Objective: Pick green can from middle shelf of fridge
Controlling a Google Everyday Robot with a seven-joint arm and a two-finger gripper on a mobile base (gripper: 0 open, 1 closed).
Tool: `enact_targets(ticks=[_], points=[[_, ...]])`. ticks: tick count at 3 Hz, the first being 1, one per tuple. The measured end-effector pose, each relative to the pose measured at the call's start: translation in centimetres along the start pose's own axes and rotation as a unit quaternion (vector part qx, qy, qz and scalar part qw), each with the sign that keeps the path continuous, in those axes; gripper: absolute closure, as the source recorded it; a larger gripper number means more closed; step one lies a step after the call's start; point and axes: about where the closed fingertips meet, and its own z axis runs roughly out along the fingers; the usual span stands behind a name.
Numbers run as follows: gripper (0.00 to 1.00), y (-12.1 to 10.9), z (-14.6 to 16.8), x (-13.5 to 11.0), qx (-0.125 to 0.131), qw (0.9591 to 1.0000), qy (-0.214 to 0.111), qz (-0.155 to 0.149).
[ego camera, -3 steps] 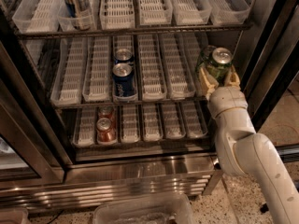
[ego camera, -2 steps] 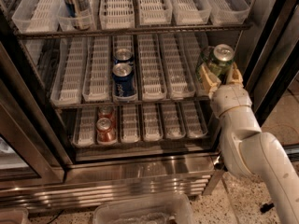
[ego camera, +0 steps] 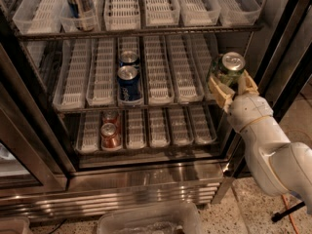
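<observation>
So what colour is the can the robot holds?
The drink can is green, silver-topped, in the gripper beside the middle shelf; camera view.

Upright green can (ego camera: pixel 229 68) gripped by pincer (ego camera: pixel 233 85), seemingly just off middle shelf (ego camera: pixel 157 77).

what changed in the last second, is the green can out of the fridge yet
The gripper, shut on the green can, has carried it slightly to the right, by the right end of the middle shelf, and the arm shifted with it. The grip was already closed a second ago and nothing was let go. The blue cans on that shelf and the red cans below have not moved.
</observation>
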Motion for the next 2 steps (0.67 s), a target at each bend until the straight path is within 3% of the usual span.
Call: enact_targets(ticks=[1,2], points=[[1.00,1.19,-1.36,0.11,-0.053,0.9984,0.017,0.007],[1.00,2.03,-2.12,0.02,-0.104,0.9936,0.041,0.015]])
